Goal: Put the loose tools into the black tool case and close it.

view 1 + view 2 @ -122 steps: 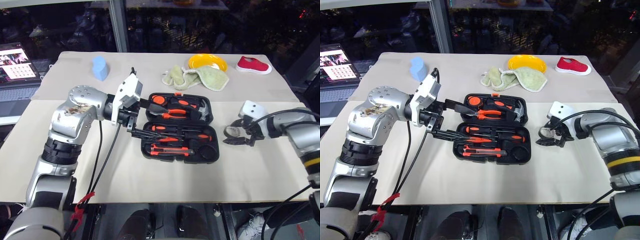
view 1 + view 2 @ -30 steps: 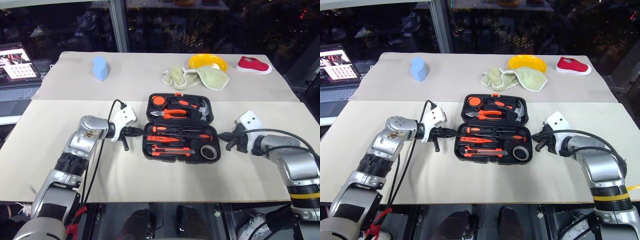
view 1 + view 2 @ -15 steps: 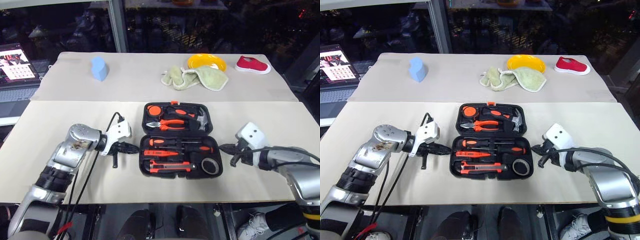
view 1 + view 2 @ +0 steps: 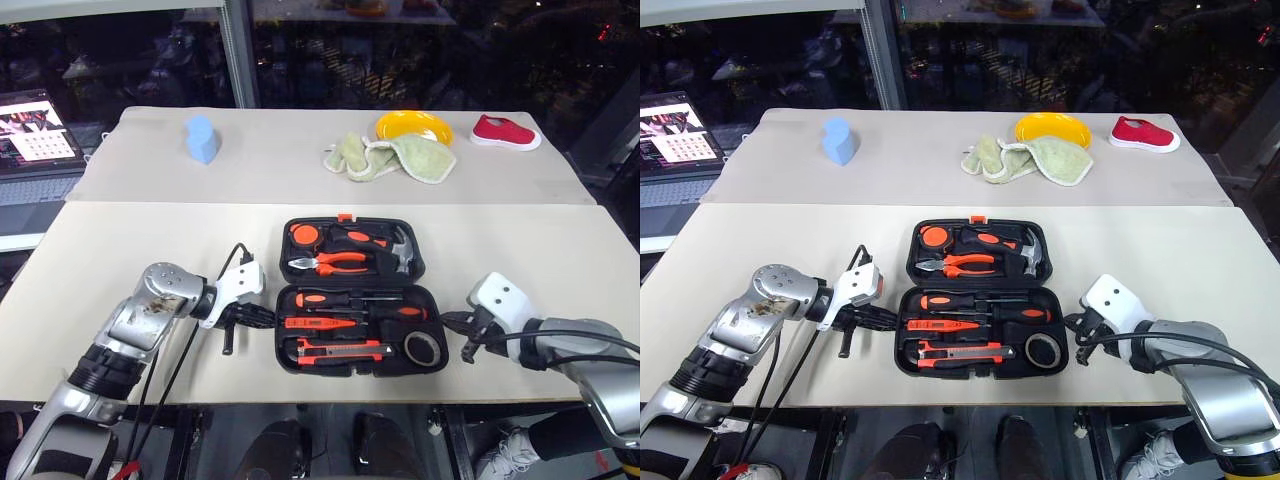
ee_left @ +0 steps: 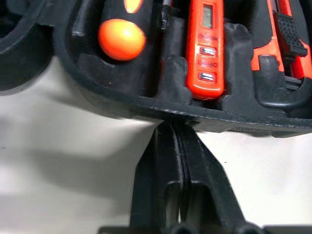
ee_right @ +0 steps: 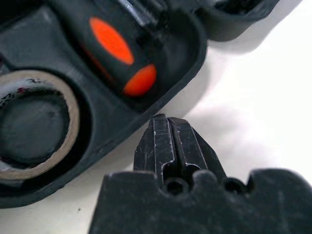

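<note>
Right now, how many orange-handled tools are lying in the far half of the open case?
3 that I can tell: an orange round tool in the far left corner, the pliers toward the near left, and a handle in the middle. Others may be hidden.

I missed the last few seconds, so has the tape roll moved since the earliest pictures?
Yes. The tape roll was at the right gripper, off to the right of the tool case; now it lies in the case's near right corner.

A lab-like test room is suggested by a paper-covered bench [image 4: 150,180], an open laptop [image 4: 35,135] beside it and dark window glass [image 4: 400,50] behind
</note>
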You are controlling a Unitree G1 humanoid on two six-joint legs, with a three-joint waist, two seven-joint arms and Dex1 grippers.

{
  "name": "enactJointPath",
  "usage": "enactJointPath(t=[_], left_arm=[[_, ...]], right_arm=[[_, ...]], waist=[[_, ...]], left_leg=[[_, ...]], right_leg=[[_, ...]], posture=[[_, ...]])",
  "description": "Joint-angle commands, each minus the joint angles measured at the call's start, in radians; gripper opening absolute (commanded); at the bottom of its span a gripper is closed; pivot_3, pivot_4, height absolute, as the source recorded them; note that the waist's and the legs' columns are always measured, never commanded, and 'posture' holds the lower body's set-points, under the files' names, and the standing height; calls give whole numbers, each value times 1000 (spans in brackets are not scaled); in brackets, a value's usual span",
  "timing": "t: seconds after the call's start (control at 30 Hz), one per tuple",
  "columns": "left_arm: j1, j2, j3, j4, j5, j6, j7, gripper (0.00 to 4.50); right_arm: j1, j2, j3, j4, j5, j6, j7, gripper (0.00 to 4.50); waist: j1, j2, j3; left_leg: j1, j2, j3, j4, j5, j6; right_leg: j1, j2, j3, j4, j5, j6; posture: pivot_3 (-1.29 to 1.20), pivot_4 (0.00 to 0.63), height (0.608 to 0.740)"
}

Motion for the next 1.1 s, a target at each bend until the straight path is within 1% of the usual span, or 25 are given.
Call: enactJointPath(t=[0.03,0.17,0.23,0.3,0.33,0.4,0.53,0.67,0.8,0.87,0.9,0.93,1.0,1.03,1.07,1.1], left_arm=[[-106,5,105,121,-61,172,47,1588],[-266,-26,152,277,-118,348,71,2957],[-341,-53,144,350,-123,415,89,3676],[-408,-92,143,417,-127,472,120,4405],[-443,-114,144,460,-130,509,138,4500],[-486,-142,134,516,-123,533,157,4500],[-537,-186,106,604,-94,491,182,4500],[-547,-190,80,642,-77,455,168,4500],[-529,-174,52,635,-59,423,141,4500],[-525,-173,57,638,-62,422,138,3977],[-526,-174,60,640,-64,422,138,3829],[-525,-175,61,640,-65,421,135,3350],[-522,-178,54,628,-63,421,131,2579],[-519,-179,49,619,-61,422,130,2165],[-517,-181,47,614,-60,423,130,1842],[-516,-184,49,613,-60,427,134,1739]], right_arm=[[-71,-22,-102,-7,93,72,30,1412],[-199,-28,-148,67,192,189,45,2779],[-282,-21,-142,133,224,246,42,3506],[-360,-11,-109,207,228,276,32,4213],[-400,-1,-92,253,225,295,17,4455],[-462,22,-67,327,223,332,-1,4455],[-575,85,-35,452,230,400,-30,4455],[-653,132,-20,558,206,418,-69,4455],[-683,139,19,614,185,394,-71,4455],[-684,140,40,623,176,382,-68,4500],[-686,144,46,632,172,376,-69,4500],[-689,149,50,640,169,373,-71,4245],[-693,157,58,651,163,368,-73,3724],[-694,161,61,653,160,367,-73,3315],[-696,163,63,657,158,365,-73,2999],[-697,166,64,659,156,364,-73,2722]], waist=[[-2,-1,0],[-5,-1,1],[-5,-1,1],[-4,-1,1],[-3,-1,1],[-3,-2,0],[-7,-2,0],[-10,-2,0],[-9,-2,0],[-9,-2,0],[-10,-2,0],[-10,-2,0],[-10,-2,0],[-10,-2,0],[-11,-2,0],[-11,-2,0]], left_leg=[[0,0,0,0,0,0],[1,1,0,0,2,10],[0,1,0,1,4,5],[0,1,0,0,5,5],[0,1,0,1,4,6],[-2,0,0,1,3,7],[-8,0,0,-1,4,7],[-14,0,0,-1,4,7],[-15,0,0,-1,4,6],[-15,0,0,-1,4,5],[-15,0,0,-1,4,5],[-15,0,0,-1,4,5],[-15,0,0,-1,4,5],[-15,0,0,-1,4,5],[-15,0,0,-1,4,6],[-15,0,0,-1,4,6]], right_leg=[[0,0,0,0,0,0],[0,2,-1,1,0,0],[0,2,-2,2,0,0],[0,2,-1,1,1,-1],[0,1,-1,2,1,-1],[-3,1,-1,2,1,-1],[-9,1,-1,3,1,-1],[-15,1,-1,3,1,-1],[-16,1,-1,2,1,-1],[-16,0,-1,2,1,-1],[-16,0,-1,2,1,-1],[-16,0,0,2,1,-1],[-16,0,0,2,1,-1],[-16,0,0,2,1,-1],[-16,0,0,2,1,-1],[-16,0,0,2,1,-1]], posture=[[0,150,740],[0,150,740],[0,150,740],[0,150,740],[0,150,740],[0,150,740],[0,150,740],[0,150,740],[0,150,740],[0,150,740],[0,150,740],[0,150,740],[0,150,740],[0,150,740],[0,150,740],[0,150,740]])
